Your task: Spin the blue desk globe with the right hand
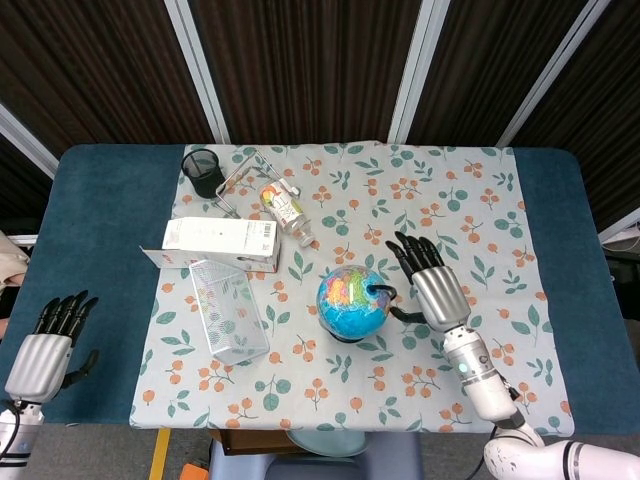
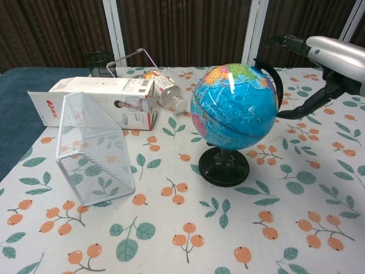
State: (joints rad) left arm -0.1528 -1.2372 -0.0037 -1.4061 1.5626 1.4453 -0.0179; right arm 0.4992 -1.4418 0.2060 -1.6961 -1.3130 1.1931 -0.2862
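Observation:
The blue desk globe (image 1: 351, 299) (image 2: 234, 106) stands upright on its black round base (image 2: 223, 167) in the middle of the floral cloth. My right hand (image 1: 432, 281) (image 2: 328, 60) hovers just right of it with fingers spread, holding nothing. Its thumb (image 2: 302, 108) reaches toward the black arc of the globe but stays apart from the ball. My left hand (image 1: 45, 347) hangs off the table's near left corner, fingers loosely extended and holding nothing. It does not show in the chest view.
A white wire mesh basket (image 1: 229, 309) (image 2: 94, 149) lies on its side left of the globe. Behind it lie a white carton (image 1: 218, 241) (image 2: 97, 100), a small bottle (image 1: 285, 211) (image 2: 167, 92), a bent wire (image 1: 245, 172) and a black mesh cup (image 1: 203, 171).

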